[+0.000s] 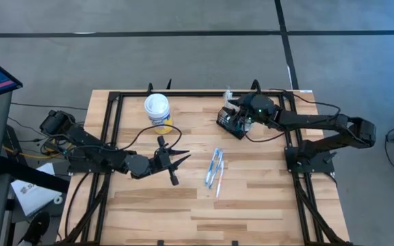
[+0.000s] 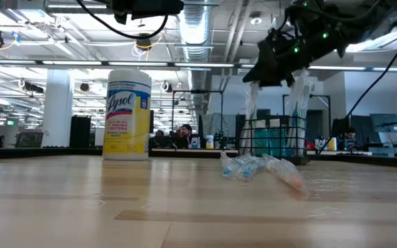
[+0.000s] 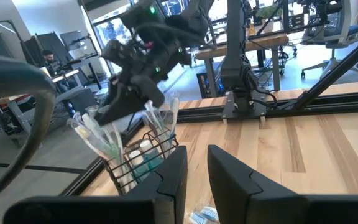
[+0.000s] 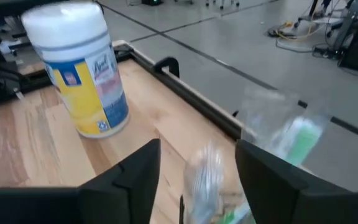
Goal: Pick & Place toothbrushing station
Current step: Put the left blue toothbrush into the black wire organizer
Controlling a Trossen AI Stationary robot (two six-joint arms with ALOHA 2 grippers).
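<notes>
The toothbrushing station is a black wire-mesh caddy that stands on its base near the table's far right corner. Clear-wrapped toothbrushes stand upright in it and stick out above its rim. My right gripper hovers open just above the caddy, with one wrapped toothbrush top between its fingers, apart from both. My left gripper hangs level over the table's middle left, open by a narrow gap with nothing in it.
Two or three more wrapped toothbrushes lie flat on the wood at mid-table, between the two grippers. A yellow wipes canister with a white lid stands at the far left. A black metal frame borders the table.
</notes>
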